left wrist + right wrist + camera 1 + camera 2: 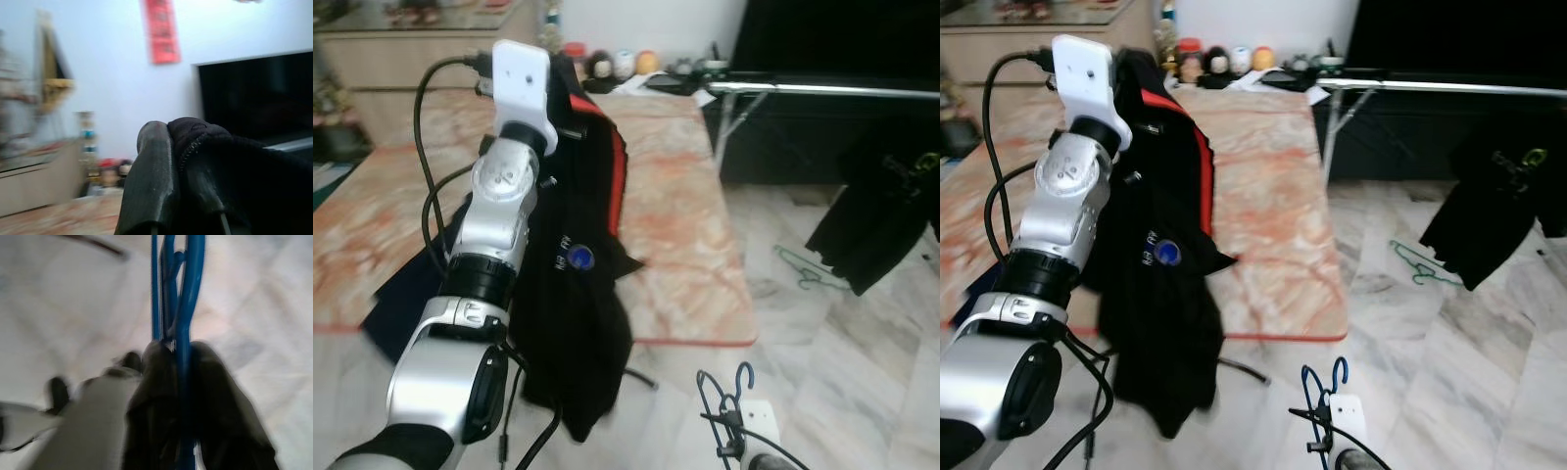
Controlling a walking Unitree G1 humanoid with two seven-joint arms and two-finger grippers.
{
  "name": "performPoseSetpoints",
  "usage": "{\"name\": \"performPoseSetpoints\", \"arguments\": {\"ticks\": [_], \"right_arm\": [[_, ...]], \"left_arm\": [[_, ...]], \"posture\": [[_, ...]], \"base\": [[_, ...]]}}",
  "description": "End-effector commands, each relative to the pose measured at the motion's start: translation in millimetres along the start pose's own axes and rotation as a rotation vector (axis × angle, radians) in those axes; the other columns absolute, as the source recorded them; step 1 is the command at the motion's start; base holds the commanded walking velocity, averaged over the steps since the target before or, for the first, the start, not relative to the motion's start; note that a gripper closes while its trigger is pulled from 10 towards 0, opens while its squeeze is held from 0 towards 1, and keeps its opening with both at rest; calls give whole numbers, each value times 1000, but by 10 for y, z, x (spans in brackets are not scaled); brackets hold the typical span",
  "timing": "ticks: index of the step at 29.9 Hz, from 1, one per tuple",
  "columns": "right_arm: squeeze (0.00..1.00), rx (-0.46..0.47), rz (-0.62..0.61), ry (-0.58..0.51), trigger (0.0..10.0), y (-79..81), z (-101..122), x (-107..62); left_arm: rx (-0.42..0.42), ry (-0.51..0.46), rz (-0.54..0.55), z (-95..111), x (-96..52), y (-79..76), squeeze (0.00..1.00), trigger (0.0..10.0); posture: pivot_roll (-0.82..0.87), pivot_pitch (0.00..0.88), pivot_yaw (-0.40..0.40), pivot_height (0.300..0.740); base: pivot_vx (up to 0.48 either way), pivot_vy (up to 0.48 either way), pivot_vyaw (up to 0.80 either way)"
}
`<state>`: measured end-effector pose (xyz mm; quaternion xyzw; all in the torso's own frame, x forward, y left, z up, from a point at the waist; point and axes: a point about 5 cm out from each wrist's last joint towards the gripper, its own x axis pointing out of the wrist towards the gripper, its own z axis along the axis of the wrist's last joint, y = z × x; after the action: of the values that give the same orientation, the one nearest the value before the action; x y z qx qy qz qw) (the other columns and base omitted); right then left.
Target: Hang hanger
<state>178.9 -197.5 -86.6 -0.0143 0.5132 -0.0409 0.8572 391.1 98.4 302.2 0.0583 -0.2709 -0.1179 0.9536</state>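
In the head views, the left gripper (563, 73) is lifted high with a black jacket (578, 274) hanging from it over the marble tabletop (675, 196) edge, probably to keep it off the floor. The drying rail (822, 90) stands with its near end right by the table's far right corner. In the left wrist view, the fingers (151, 181) pinch the cloth. In the right wrist view, the right gripper (178, 396) clamps a blue hanger (188, 293), held low.

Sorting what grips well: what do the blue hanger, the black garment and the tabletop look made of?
Blue hanger: thin, smooth rod, likely coated wire or plastic; the right gripper pinches it. Black garment: soft fabric with red trim, draping limply from the left gripper. Tabletop: glossy, orange-veined, marble-like, possibly imitation.
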Motion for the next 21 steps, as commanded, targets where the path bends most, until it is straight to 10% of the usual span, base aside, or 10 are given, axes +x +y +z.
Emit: {"name": "performPoseSetpoints", "arguments": {"ticks": [1, 9, 21], "right_arm": [[0, 5, 7, -25, 10000, 43, 80, 5], [0, -2, 11, -17, 10000, 39, 65, 5], [0, -17, 14, 0, 10000, 23, 16, 2]], "left_arm": [[27, -36, 22, 93, 44, 116, 0, 10000], [-4, 18, -28, -104, -124, 89, 0, 10000], [-149, 283, -266, -650, -1158, -199, 0, 10000]], "posture": [[-7, 0, -29, 740], [6, 0, -36, 740], [14, 0, -36, 740]], "base": [[480, 0, 0], [295, 0, 0], [0, 0, 0]]}}
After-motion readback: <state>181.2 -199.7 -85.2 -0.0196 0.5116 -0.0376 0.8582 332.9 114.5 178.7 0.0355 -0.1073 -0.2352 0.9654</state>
